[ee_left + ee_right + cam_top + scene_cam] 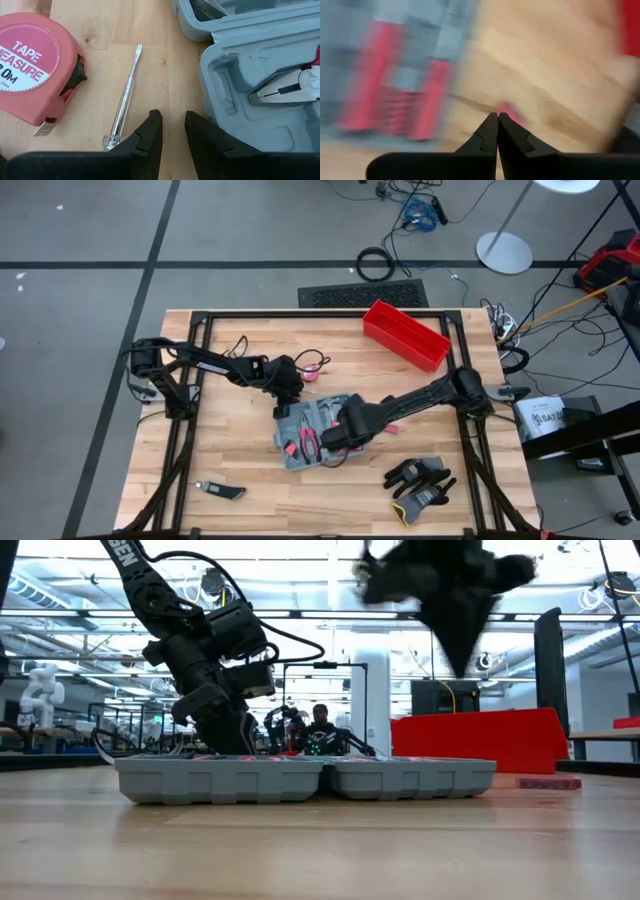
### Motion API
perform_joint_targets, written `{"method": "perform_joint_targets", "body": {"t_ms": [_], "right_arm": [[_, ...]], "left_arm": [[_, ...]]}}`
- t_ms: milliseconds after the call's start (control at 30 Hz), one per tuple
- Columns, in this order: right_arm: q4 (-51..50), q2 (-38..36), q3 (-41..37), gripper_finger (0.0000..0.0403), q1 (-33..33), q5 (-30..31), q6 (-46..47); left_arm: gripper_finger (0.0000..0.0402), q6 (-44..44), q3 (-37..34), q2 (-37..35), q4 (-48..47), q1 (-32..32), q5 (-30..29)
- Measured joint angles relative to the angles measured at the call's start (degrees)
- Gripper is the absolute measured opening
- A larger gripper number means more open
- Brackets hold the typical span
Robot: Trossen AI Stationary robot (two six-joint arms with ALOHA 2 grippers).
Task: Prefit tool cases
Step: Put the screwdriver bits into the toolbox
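Tool case (310, 435), hinged halves lying open and flat near the middle of the table (250, 510); grey moulded slots face up, with pliers (290, 87) seated in one recess and red-handled tools (305, 442) in others. Just beside the case's outer edge, loose on the wood, lie a slim screwdriver (122, 100) and a pink tape measure (35, 70). Left gripper (173, 135) hangs low beside the case, fingers slightly parted and empty, the screwdriver shaft just off one fingertip. Right gripper (497, 135) is over bare wood just past the case's far edge, fingers pressed together on nothing. A red bin (405, 333) and black gloves (420, 480) sit well apart from the case. Step judged in hand: fetching loose tools for their slots. Next move calls for wider left fingers straddling the screwdriver shaft.
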Motion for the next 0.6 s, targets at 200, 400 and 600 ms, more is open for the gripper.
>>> {"method": "perform_joint_targets", "body": {"t_ms": [200, 400, 600], "right_arm": [[3.6, -2.1, -11.6, 0.0015, 0.0, -3.0, -4.7], [5.1, -3.7, -19.8, 0.0079, -2.1, -10.3, -7.9], [13.5, -6.8, -23.9, 0.0158, -3.3, -15.0, -15.5]], "left_arm": [[0.0093, 1.1, 0.0, 0.0, 0.2, 0.0, 0.0], [0.0093, 1.1, 0.0, 0.0, 0.6, 0.0, 0.0], [0.0093, 1.1, 0.0, 0.0, 1.1, 0.0, 0.0]]}}
